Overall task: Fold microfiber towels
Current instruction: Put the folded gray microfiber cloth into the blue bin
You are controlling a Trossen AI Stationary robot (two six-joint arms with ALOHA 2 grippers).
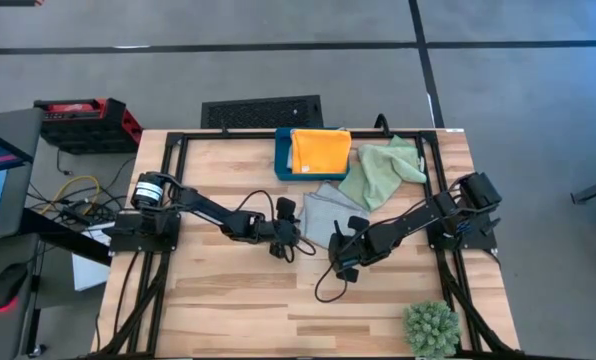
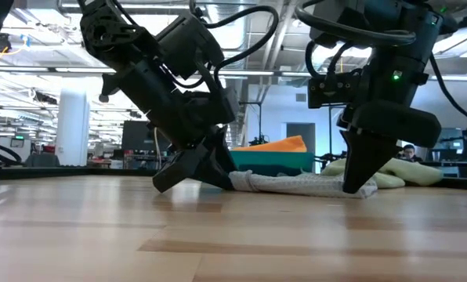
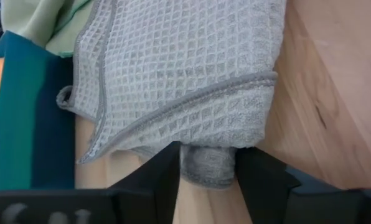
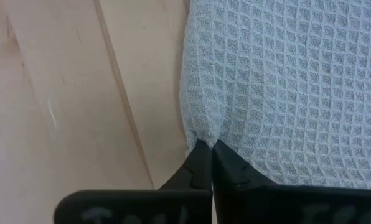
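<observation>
A pale blue-grey waffle towel [image 1: 330,210] lies on the wooden table's middle, partly doubled over. My left gripper [image 1: 294,240] is at its near left corner, closing on a bunched bit. My right gripper [image 1: 342,260] is at its near edge, shut on it. An orange towel [image 1: 320,150] lies on the dark teal box [image 1: 282,160] at the far edge. A light green towel [image 1: 383,170] lies crumpled to the box's right, its edge over the grey towel. I cannot make out a second blue-grey towel. My left gripper is closing on a bunched, rolled-up corner of the grey towel [image 3: 207,167] between its two fingers [image 3: 164,171], several layers thick. The fingers slant down from the table's left [image 2: 210,168]. The towel lies slack on the table. My right gripper pinches the grey towel's near edge [image 4: 204,134] between its shut fingertips [image 4: 226,163]; the cloth puckers there. The fingers point down, from above [image 2: 359,182]. The towel lies on the table.
A spiky green plant ball [image 1: 431,328] stands at the near right corner. The teal box is at the far edge, just beyond the towels. Bare wood lies toward the near edge [image 1: 238,310]. A black cable [image 1: 323,290] loops above the table by my right gripper.
</observation>
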